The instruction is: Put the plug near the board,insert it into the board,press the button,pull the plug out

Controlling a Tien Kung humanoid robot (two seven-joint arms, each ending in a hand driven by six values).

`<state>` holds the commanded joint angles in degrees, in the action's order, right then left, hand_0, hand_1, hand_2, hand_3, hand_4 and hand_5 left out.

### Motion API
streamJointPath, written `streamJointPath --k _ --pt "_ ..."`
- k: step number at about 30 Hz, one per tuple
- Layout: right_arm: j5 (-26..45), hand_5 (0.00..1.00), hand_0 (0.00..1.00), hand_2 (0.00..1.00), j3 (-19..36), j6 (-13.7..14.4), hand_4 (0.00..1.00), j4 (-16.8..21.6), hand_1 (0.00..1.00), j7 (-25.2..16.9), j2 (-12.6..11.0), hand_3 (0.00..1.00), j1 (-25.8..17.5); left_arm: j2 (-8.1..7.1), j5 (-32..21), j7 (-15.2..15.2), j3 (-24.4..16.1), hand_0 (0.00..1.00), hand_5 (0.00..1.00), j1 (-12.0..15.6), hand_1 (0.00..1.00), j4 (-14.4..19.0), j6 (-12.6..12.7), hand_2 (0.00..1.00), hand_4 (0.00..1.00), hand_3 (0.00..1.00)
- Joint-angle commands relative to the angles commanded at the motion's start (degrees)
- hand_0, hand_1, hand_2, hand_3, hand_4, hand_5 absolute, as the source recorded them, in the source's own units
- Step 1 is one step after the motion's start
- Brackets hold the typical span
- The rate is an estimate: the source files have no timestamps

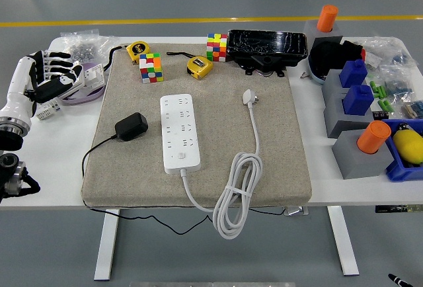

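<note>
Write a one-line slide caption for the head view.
Left hand open beside mat; black plug lies left of white board.

Left arm (13,122) cut off by left edge; black cable (132,217) partly hidden under mat (277,168).

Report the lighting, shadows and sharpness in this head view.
Head view: even, soft overhead light, only faint shadows under the black plug and white power strip; glare on the black tray; sharp across the mat, the left hand included.
</note>
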<state>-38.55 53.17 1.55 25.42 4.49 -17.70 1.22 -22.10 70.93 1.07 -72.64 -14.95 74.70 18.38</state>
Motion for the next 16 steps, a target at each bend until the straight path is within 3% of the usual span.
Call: streamJointPath --k 16 --pt "-0.3 0.534 0.67 0.691 0.6 0.0 0.934 -0.1 0.68 0.1 0.3 0.598 -0.1 0.25 0.2 -0.1 -0.5 0.482 0.209 0.4 0.552 0.8 -0.1 0.552 0.764 0.571"
